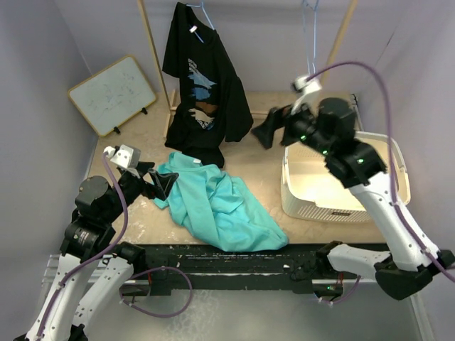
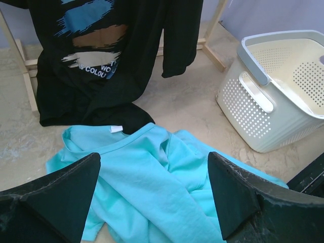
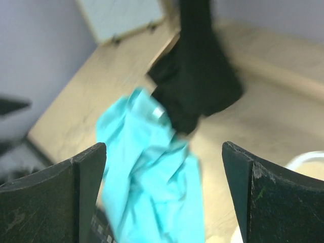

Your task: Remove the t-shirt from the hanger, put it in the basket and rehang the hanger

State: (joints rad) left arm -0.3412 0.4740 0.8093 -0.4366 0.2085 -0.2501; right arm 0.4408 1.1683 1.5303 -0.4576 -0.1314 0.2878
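The black t-shirt [image 1: 202, 85] is hung on a hanger [image 1: 206, 15] at the left end of a wooden rack [image 1: 155, 64], at the back of the counter [image 1: 263, 170]. It is draped unevenly, and its lower hem is laid on the counter, where the collar edge of a teal t-shirt [image 1: 220, 206] is touched by it. The teal t-shirt is spread in folds in front of the black one, down to the near edge of the counter.

The left fingers [image 1: 165, 186] are held in the air above the left edge of the teal t-shirt; they are spread apart and nothing is held between them. The right fingers [image 1: 269, 128] are raised in the air to the right of the black t-shirt, near its sleeve but apart from it. They are also spread wide with nothing between them.

A white perforated basket [image 1: 313, 206] is placed on the right side of the counter. A second hanger [image 1: 311, 28] is seen on the rack above it. A whiteboard [image 1: 114, 94] is leaned in the far left corner.
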